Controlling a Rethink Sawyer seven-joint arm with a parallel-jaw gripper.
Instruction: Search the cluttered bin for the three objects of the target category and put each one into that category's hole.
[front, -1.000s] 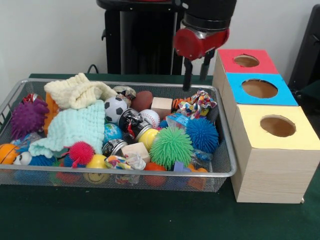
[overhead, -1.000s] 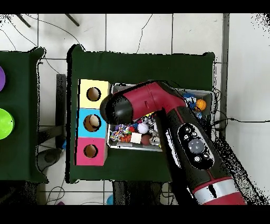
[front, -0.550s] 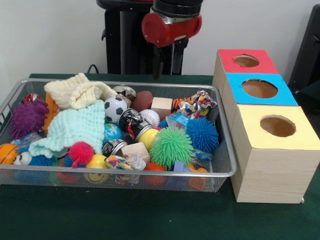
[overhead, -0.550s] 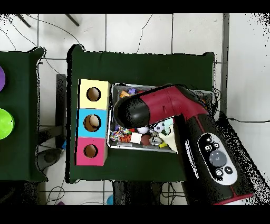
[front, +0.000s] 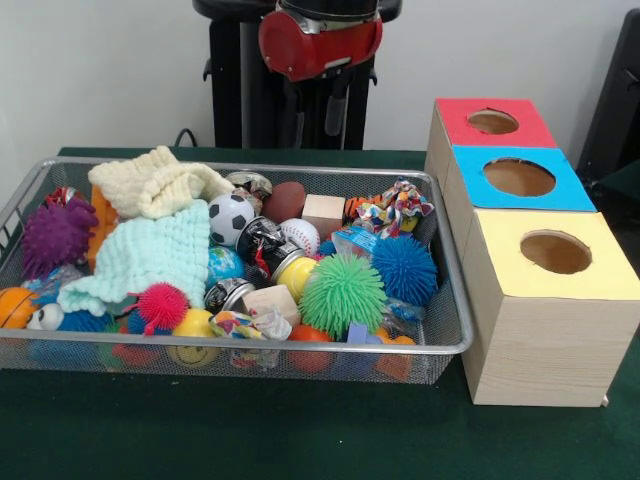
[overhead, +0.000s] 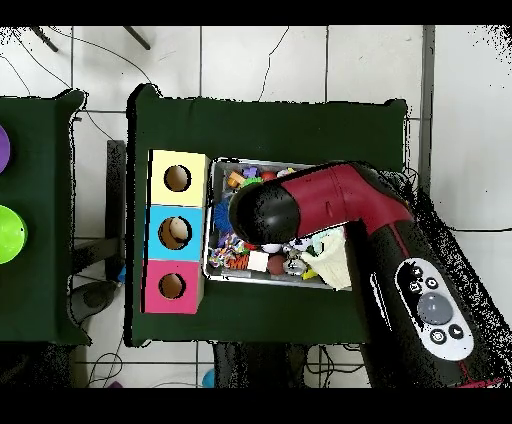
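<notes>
Presently the gripper (front: 318, 115) is held high above the bin (front: 250, 345), its 2 fingers set apart and nothing carried between them. The step in hand is judged to be the search for a next pick. Which category is wanted cannot be told from the pictures, so no 1 object can be singled out as the target.

Several families are offered inside the bin: a soccer ball (front: 231, 218) and a baseball (front: 300, 236) near its middle, a green spiky ball (front: 342, 293) and a blue spiky ball (front: 404, 268) toward the end nearest the holes, and a wooden block (front: 323, 208) by the far rim. A mint cloth (front: 145, 255) is draped over the other half of the bin, and targets may be hidden beneath it.

An exposed object should be chosen first. The descent is best made straight down, with the fingers kept wide until the object is straddled, since neighbours are packed tightly. Beside the bin, the red hole (front: 492, 121), blue hole (front: 519, 177) and yellow hole (front: 555, 252) are lined up; a lift well clear of the bin's rim is advised before the carry across.
</notes>
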